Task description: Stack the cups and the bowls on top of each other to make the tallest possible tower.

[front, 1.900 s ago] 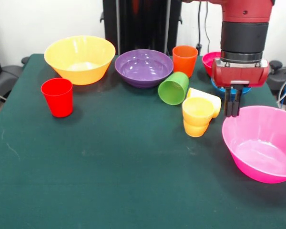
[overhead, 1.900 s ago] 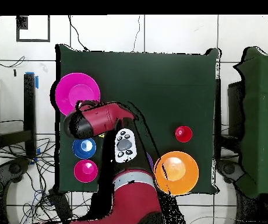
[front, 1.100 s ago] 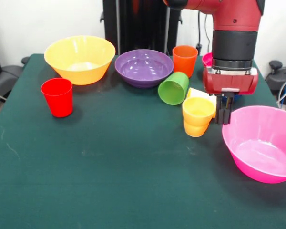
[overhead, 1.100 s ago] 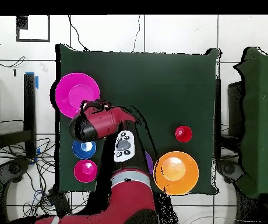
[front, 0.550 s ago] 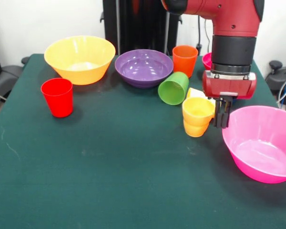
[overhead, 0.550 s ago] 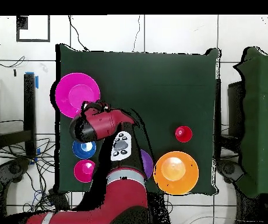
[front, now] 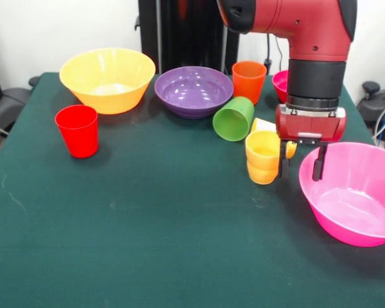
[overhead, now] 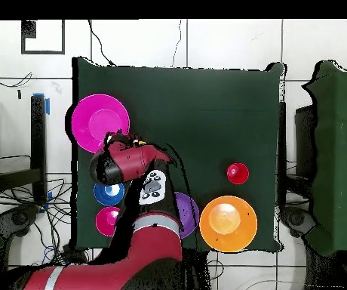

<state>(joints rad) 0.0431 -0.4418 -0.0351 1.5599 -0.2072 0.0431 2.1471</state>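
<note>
Hovering end effector (front: 301, 168) — yellow cups (front: 264, 156) beside

The gripper (front: 301, 163) is hemmed in by the hot pink bowl (front: 353, 192) on one side and the stacked yellow cups (front: 265, 156) on the other. The back row is crowded by bowls and cups. Open counter (front: 154, 244) is offered along the near half.

Dark green table (front: 147, 218), white wall (front: 25, 32) behind, black column (front: 179, 32), white tiled floor (overhead: 207, 41), cables (overhead: 26, 219) on floor
</note>
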